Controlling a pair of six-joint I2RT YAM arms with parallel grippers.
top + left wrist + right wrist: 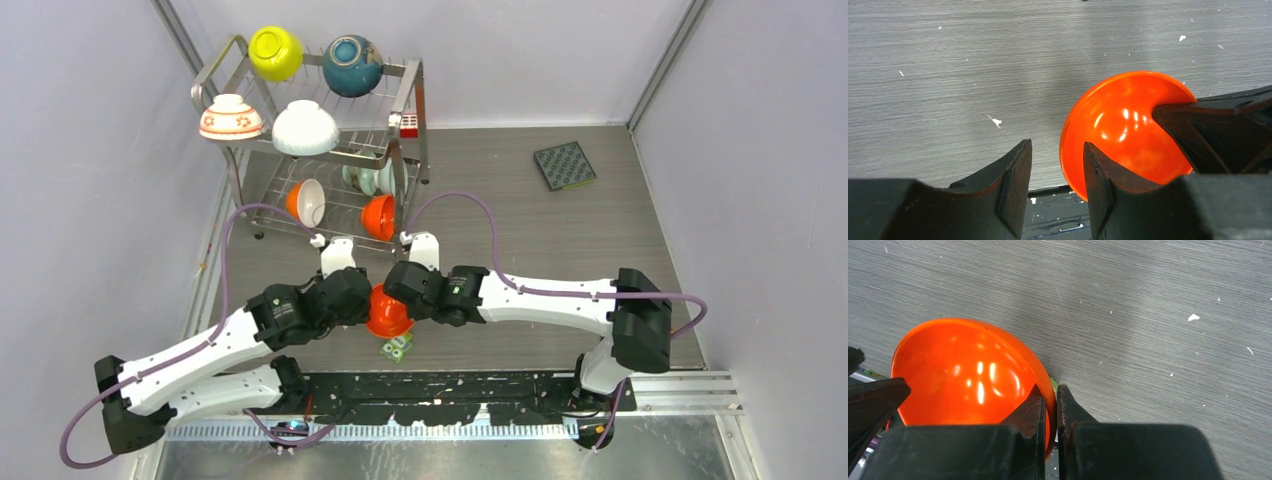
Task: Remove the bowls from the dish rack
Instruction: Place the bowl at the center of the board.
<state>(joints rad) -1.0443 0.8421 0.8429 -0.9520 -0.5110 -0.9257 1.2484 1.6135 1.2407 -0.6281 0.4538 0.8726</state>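
Observation:
An orange bowl [388, 314] [1118, 125] [963, 375] hangs between my two grippers just above the table's near edge. My right gripper [410, 300] [1050, 390] is shut on its rim, one finger inside and one outside. My left gripper [362, 302] [1057, 145] is open at the bowl's other side; the rim lies just by its right finger without being pinched. The dish rack [412, 75] stands at the back left. Its top tier holds yellow-green [275, 52], dark teal [352, 65], flowered [230, 118] and plain white [305, 127] bowls. Its lower tier holds an orange-and-white [307, 202], a pale green [368, 178] and an orange bowl [379, 216].
A small green-and-white packet [397, 348] lies on the table under the held bowl. A dark square mat [565, 165] sits at the back right. A red-white block [408, 125] is clipped on the rack's right end. Walls close in on both sides.

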